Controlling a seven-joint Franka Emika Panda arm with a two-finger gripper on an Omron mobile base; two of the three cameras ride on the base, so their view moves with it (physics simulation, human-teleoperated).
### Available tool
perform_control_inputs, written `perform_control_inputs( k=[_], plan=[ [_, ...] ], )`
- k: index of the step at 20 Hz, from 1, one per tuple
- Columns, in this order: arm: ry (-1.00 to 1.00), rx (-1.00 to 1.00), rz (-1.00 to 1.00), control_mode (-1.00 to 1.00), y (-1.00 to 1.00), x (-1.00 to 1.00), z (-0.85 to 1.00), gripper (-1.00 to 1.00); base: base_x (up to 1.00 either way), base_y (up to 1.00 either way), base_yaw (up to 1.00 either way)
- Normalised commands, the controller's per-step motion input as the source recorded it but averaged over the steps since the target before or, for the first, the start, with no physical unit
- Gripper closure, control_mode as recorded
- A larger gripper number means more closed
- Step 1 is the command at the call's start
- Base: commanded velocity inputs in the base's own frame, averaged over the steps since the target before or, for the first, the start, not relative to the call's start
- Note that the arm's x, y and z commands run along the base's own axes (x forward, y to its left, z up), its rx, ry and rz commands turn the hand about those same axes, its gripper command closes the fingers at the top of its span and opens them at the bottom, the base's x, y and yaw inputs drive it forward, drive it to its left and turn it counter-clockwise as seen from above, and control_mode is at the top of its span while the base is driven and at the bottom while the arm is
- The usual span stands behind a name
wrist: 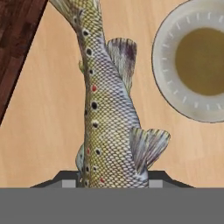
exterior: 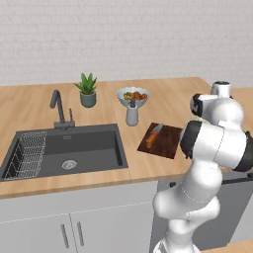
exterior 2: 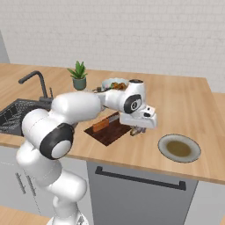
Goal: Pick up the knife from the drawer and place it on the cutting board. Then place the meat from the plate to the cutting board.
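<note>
Fingers point(wrist: 113, 183) are clamped on a spotted, scaly fish point(wrist: 105, 113), the meat of the task, gripping it at one end so that its body and fins stretch away from the hand over the wooden tabletop point(wrist: 43, 131). Seen from the right base camera, the fish point(exterior 2: 137, 130) hangs under the hand just beside the right edge of the dark reddish-brown cutting board point(exterior 2: 109, 131), between the board and the round pale plate point(exterior 2: 179, 148), which lies bare with its brownish centre showing. On the board lies the knife point(exterior 2: 102, 124), orange-brown handle toward the robot. Behind it stand a fruit bowl point(exterior: 133, 95), a small grey bottle point(exterior: 132, 114), a potted plant point(exterior: 87, 89) and the dark sink point(exterior: 64, 150).
</note>
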Motion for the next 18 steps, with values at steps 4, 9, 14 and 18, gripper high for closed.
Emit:
perform_control_inputs(
  k=[4, 9, 14, 18],
  plan=[
    [0.07, -0.04, 0.0, -1.0, 1.0, 0.0, 0.15, 1.0, 0.0, 0.0, 0.0],
    [0.0, 0.03, -0.02, -1.0, 0.97, 0.0, -0.03, 1.0, 0.0, 0.0, 0.0],
    [0.0, 0.11, -0.19, -1.0, 0.61, 0.21, -0.06, 1.0, 0.0, 0.0, 0.0],
    [0.05, 0.17, -0.29, -1.0, 0.1, 0.54, 0.0, 1.0, 0.0, 0.0, 0.0]
  ],
)
